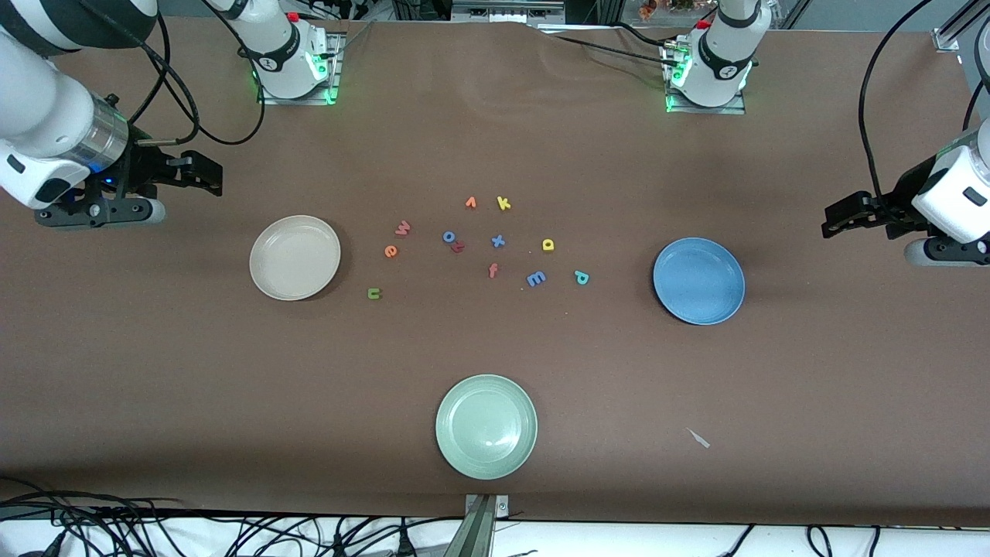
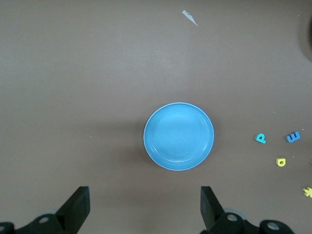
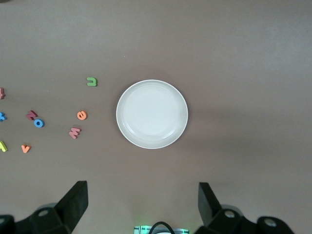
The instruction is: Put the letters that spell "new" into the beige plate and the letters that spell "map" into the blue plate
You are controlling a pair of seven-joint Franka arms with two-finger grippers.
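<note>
The beige plate [image 1: 295,257] [image 3: 152,113] is bare, and close beside it lie the pinkish-red w [image 1: 403,228] [image 3: 74,132], orange e [image 1: 390,251] [image 3: 82,115] and olive-green n [image 1: 374,293] [image 3: 91,82]. The blue plate [image 1: 698,281] [image 2: 178,136] is bare too. Toward it lie the teal p [image 1: 581,277] [image 2: 261,138], blue m [image 1: 536,278] [image 2: 293,137] and yellow a [image 1: 548,244] [image 2: 281,162]. My right gripper [image 1: 207,174] [image 3: 141,200] hangs open and empty over the table's right-arm end. My left gripper [image 1: 835,219] [image 2: 145,204] hangs open and empty over the left-arm end.
Other letters lie mid-table: orange v [image 1: 470,203], yellow k [image 1: 503,203], blue o [image 1: 448,236], blue x [image 1: 498,240], salmon f [image 1: 493,270]. A pale green plate [image 1: 486,426] sits nearest the front camera. A pale scrap [image 1: 698,438] lies beside it toward the left arm's end.
</note>
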